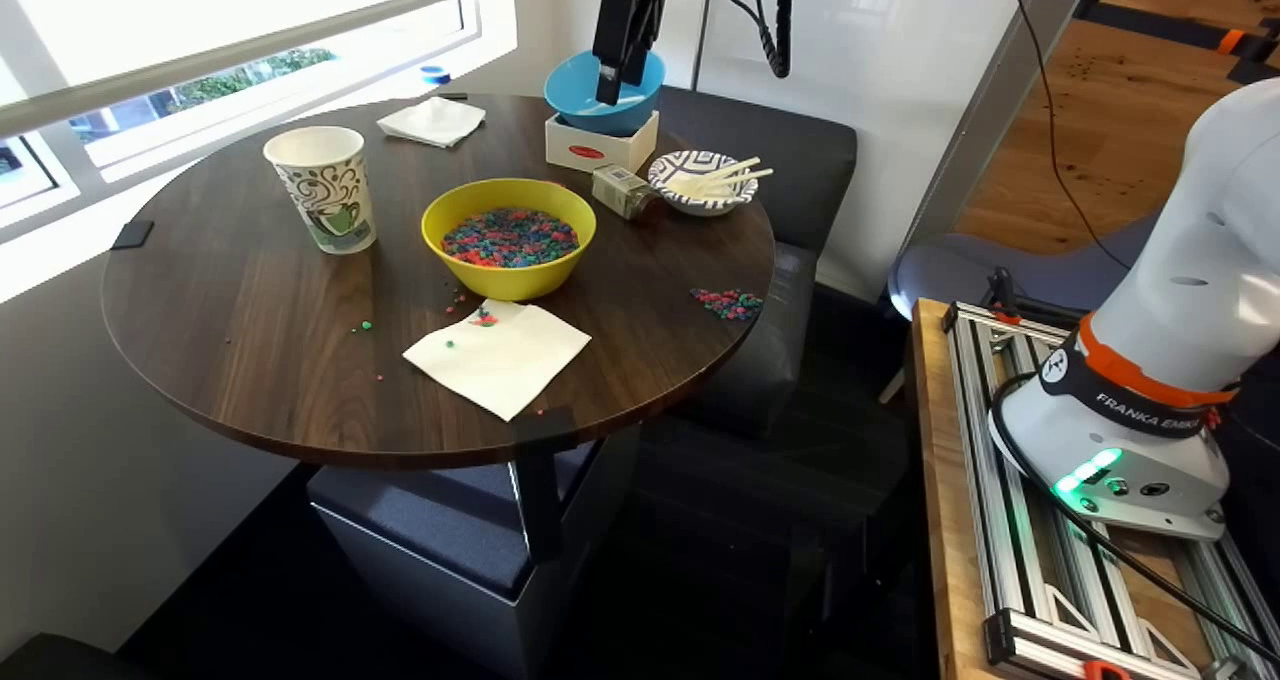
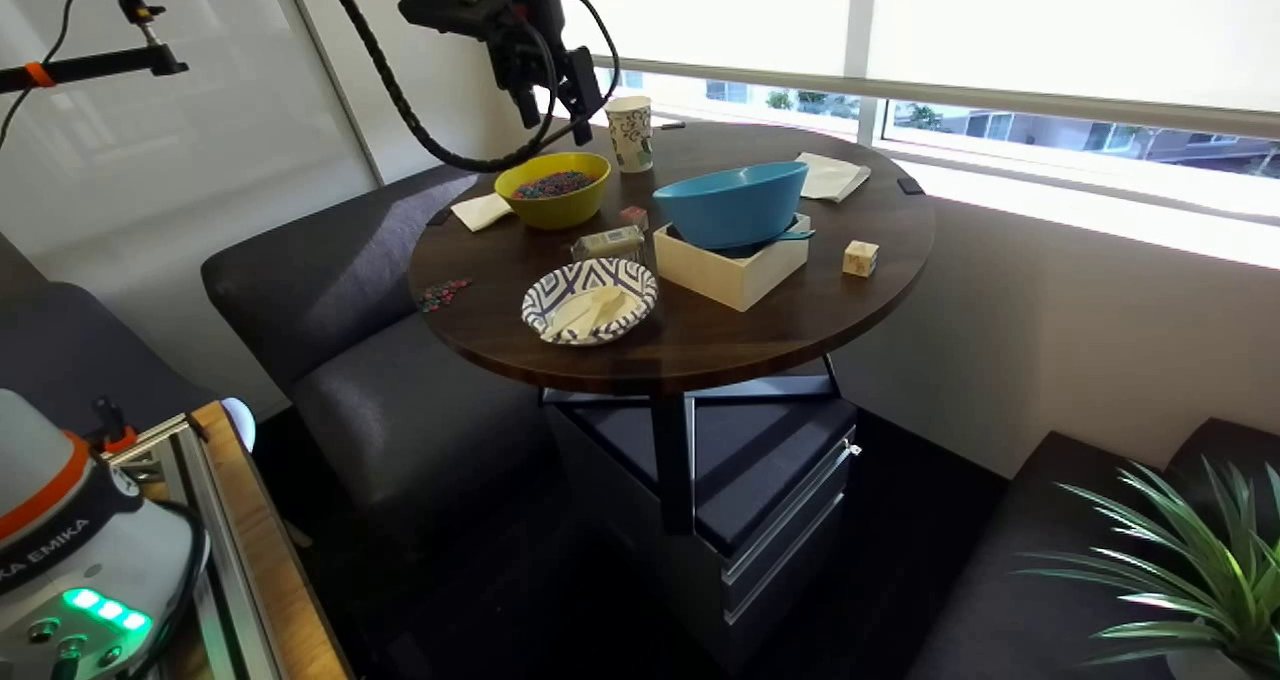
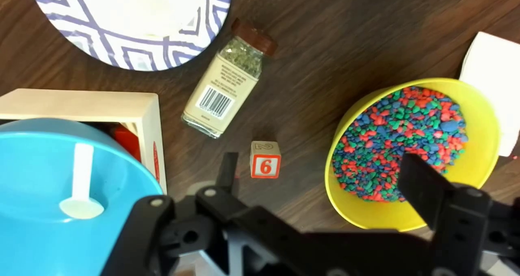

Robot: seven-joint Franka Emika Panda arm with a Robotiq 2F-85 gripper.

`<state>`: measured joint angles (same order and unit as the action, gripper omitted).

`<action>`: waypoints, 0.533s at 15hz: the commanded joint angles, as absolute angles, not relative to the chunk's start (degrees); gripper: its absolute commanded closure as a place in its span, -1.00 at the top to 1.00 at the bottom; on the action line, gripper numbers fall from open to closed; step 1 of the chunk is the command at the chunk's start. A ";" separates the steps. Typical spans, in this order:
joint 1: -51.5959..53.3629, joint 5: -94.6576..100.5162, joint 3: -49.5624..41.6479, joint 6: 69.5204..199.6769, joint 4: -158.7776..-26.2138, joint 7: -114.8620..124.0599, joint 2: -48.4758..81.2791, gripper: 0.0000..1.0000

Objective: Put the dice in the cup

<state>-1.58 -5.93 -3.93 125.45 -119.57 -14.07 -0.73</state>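
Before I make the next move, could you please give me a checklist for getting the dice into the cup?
1. The gripper is open, holding nothing: ok.
2. The red 6 die stands apart from the jar and yellow bowl: ok.
3. The fingers are centred on the red 6 die: not ok; in the wrist view it lies nearer one, and the other overlaps the yellow bowl.
4. The cup is upright, mouth up: ok in both exterior views.
5. The cup is empty: cannot tell; its bottom is hidden.
6. The other die shows in the wrist view: not ok; only an exterior view shows it.
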 commanded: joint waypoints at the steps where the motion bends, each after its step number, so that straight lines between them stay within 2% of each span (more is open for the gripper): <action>1: -1.97 -5.92 -3.53 125.28 -119.40 -14.07 -0.73 1.00; 8: -1.90 -7.13 -3.53 124.33 -118.59 -15.03 -0.35 1.00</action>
